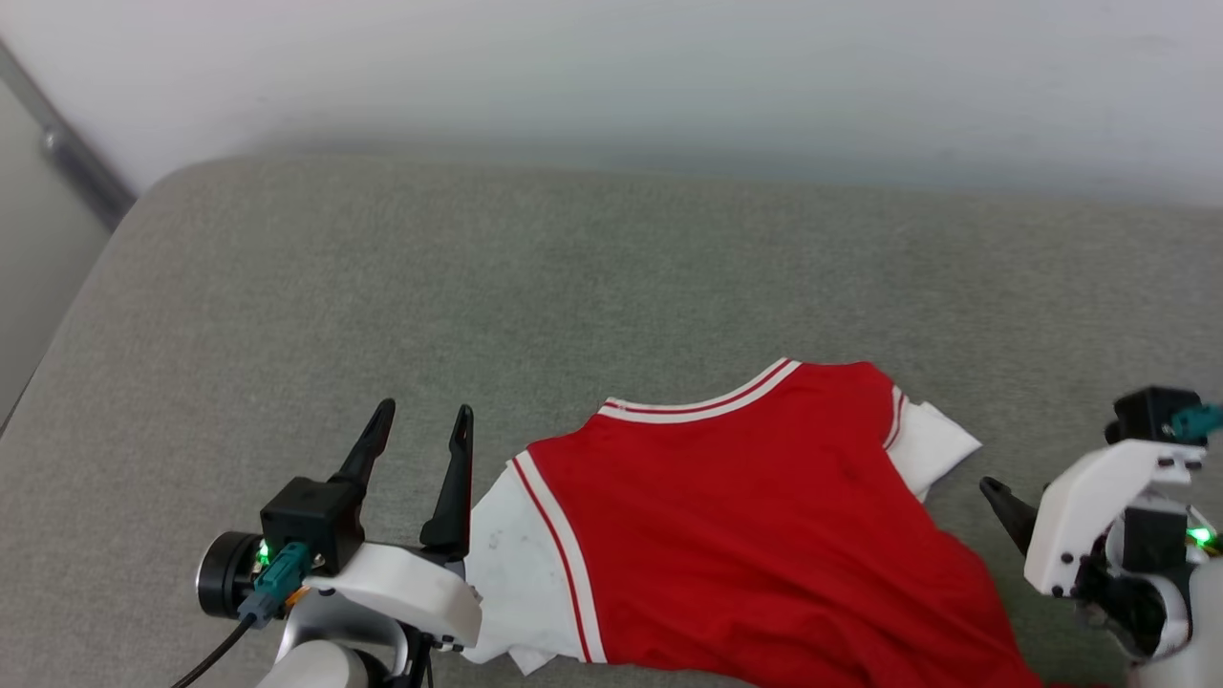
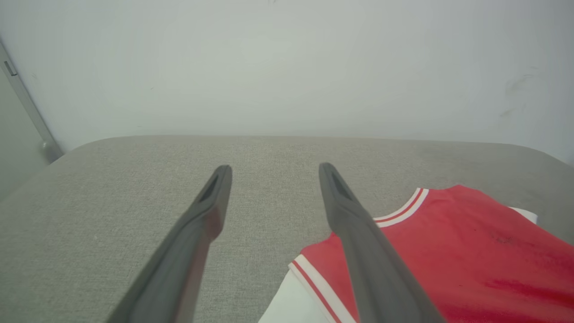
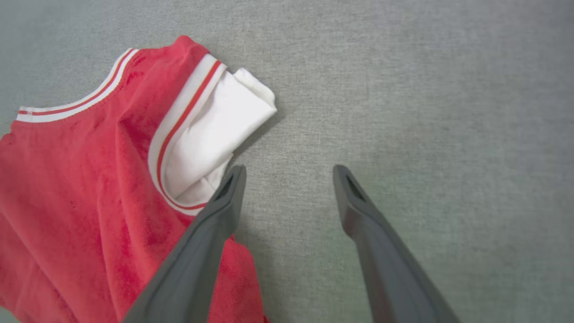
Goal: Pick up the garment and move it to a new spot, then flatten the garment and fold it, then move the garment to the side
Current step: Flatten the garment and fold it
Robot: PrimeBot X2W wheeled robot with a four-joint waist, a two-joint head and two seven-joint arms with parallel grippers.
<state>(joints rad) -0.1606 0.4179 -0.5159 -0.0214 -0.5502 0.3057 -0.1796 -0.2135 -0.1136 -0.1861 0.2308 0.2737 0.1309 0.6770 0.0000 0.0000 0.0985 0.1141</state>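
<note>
**While the left hand (image 1: 425, 411) and right hand (image 3: 289, 169) stand released, the garment (image 1: 745, 535) lies on the bench (image 1: 573, 268)**

Though it wrinkles along its lower right side, the red garment lies mostly flat at about 5 o'clock in the head view. Its striped neckline (image 1: 702, 403) points toward 12 o'clock. The left hand hovers at 7 o'clock, fingers spread with nothing between them. Its right finger stands just beside one white sleeve (image 1: 506, 564); whether they touch cannot be told. The right hand is at 4 o'clock, tilted in toward the garment. In its wrist view the fingers are wide apart over bare grey fabric. The finger at 9 o'clock crosses the garment's edge just below the other, folded sleeve. Beyond the bench, at 12 o'clock, rises a pale wall (image 1: 669, 76).
</note>
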